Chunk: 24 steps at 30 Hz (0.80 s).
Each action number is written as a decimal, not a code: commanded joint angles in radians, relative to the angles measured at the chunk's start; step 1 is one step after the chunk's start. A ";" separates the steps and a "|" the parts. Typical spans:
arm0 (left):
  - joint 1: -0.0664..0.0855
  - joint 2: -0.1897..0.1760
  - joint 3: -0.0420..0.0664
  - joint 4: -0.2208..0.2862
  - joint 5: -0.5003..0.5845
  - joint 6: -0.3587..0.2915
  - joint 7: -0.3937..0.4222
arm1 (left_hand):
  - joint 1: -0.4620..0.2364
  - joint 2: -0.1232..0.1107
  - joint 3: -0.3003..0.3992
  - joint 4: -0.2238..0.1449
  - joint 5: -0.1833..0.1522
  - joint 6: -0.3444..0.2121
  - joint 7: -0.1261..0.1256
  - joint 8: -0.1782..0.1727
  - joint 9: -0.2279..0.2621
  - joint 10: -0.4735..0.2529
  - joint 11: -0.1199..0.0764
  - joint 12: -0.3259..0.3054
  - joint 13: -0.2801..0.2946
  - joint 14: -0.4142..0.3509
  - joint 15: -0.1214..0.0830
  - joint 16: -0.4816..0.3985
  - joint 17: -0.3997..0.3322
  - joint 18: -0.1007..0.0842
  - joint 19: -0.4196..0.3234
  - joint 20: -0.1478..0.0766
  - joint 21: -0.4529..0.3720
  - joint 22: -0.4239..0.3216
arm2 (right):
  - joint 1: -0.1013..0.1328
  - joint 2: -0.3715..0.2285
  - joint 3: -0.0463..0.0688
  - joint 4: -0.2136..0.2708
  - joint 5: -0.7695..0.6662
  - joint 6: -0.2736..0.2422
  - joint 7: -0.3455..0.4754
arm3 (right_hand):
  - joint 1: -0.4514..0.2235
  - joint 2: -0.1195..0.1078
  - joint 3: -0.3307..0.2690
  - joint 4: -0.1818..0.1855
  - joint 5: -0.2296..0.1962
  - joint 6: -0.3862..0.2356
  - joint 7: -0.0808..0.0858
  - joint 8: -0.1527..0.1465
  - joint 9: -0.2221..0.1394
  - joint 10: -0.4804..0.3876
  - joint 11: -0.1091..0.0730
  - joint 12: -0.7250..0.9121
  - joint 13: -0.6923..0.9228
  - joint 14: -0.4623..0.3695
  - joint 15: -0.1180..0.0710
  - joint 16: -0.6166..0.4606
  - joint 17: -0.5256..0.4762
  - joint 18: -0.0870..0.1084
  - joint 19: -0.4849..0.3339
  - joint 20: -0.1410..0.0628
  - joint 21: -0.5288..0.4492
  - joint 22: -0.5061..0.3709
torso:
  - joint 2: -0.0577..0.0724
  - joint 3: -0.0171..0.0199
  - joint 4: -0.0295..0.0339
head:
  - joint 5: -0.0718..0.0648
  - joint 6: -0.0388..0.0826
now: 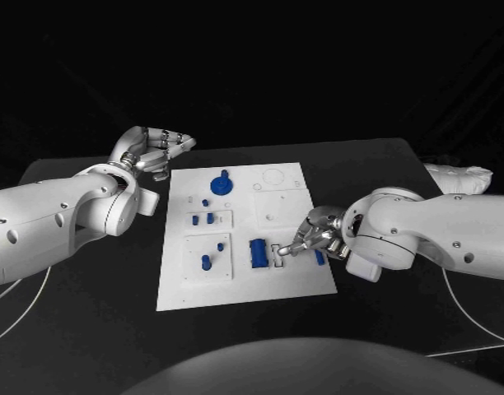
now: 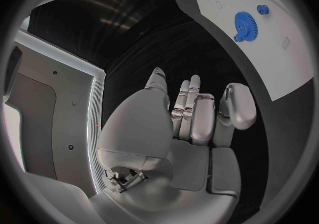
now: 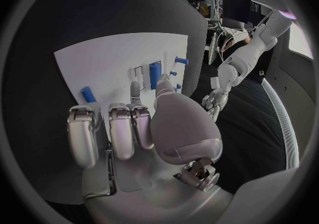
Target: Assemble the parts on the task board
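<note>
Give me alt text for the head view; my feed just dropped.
The right hand reaches over the white board's near right part, fingertips beside a blue block and a small blue peg. The left hand hovers, holding nothing, off the board's far left corner, near a blue gear.

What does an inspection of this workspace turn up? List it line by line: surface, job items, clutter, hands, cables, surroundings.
Surface: black table, white task board in the middle.
Job's things: blue gear at the board's far end; blue block near the right hand; small blue pieces in the board's left pockets.
Clutter: nothing seen.
Hands: left hand off the board's far left corner, holding nothing; right hand over the board's right edge, fingertips beside a blue peg, grip unclear.
Cables: white cable across the table under the right arm.
Surroundings: dark backdrop.
</note>
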State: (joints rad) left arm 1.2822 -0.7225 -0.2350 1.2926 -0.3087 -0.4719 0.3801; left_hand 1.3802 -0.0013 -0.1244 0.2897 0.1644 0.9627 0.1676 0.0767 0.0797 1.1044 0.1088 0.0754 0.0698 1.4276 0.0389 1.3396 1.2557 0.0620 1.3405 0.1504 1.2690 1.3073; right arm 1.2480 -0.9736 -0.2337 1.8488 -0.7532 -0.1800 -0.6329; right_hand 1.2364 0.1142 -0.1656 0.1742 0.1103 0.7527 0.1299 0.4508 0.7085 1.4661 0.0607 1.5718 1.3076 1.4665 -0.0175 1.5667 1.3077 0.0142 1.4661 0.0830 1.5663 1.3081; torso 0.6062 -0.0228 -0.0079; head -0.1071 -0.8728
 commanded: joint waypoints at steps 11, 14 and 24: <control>0.001 0.003 0.001 0.000 -0.004 0.014 0.003 | 0.000 0.006 -0.005 0.001 0.004 -0.002 -0.003 0.001 0.001 -0.004 -0.001 -0.002 0.002 -0.008 0.001 -0.004 -0.001 0.009 -0.007 -0.003 -0.006 0.155 | 0.011 -0.142 -0.002 0.085 -0.317 0.001 -0.080 | 0.001 -0.018 0.020 -0.030 0.077 0.035 0.024 -0.101 -0.144 0.105 0.026 -0.001 0.263 0.104 0.029 0.004 0.263 -0.014 0.105 0.037 0.004 0.263 | 0.000 0.0019 -0.0014 | -0.060 0.000; 0.001 0.004 0.001 -0.001 -0.004 0.014 0.003 | 0.000 0.006 -0.005 0.001 0.004 -0.002 -0.003 0.001 0.001 -0.004 -0.001 -0.002 0.002 -0.008 0.001 -0.004 -0.001 0.009 -0.007 -0.003 -0.006 0.155 | 0.009 -0.155 -0.002 0.086 -0.351 0.013 -0.096 | -0.005 -0.019 0.024 -0.030 0.090 0.052 0.025 -0.103 -0.155 0.105 0.027 -0.001 0.263 0.104 0.031 0.004 0.263 -0.014 0.105 0.039 0.004 0.263 | -0.001 0.0013 -0.0006 | -0.071 0.000; 0.001 0.005 0.001 -0.001 -0.004 0.016 0.004 | 0.000 0.006 -0.005 0.001 0.004 -0.002 -0.003 0.001 0.001 -0.004 -0.001 -0.002 0.002 -0.008 0.001 -0.004 -0.001 0.009 -0.007 -0.003 -0.006 0.155 | -0.002 -0.159 -0.003 0.073 -0.400 0.041 -0.116 | -0.010 -0.018 0.035 -0.033 0.100 0.083 0.019 -0.104 -0.172 0.105 0.022 -0.001 0.263 0.104 0.031 0.004 0.263 -0.014 0.105 0.040 0.004 0.263 | 0.000 0.0019 0.0004 | -0.078 0.000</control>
State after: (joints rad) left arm 1.2823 -0.7200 -0.2350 1.2905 -0.3093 -0.4708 0.3785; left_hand 1.3802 -0.0013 -0.1242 0.2897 0.1644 0.9627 0.1675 0.0767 0.0796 1.1044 0.1088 0.0754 0.0697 1.4276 0.0389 1.3396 1.2558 0.0620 1.3405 0.1504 1.2690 1.3081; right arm 1.2487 -1.1334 -0.2358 1.9238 -1.0963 -0.1704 -0.6874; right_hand 1.2335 0.0981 -0.1371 0.1396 0.2034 0.8280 0.1479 0.3536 0.5372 1.4661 0.0817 1.5717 1.3080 1.4648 0.0091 1.5667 1.3075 0.0142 1.4661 0.1149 1.5663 1.3078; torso 0.6058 -0.0208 -0.0083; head -0.1851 -0.8728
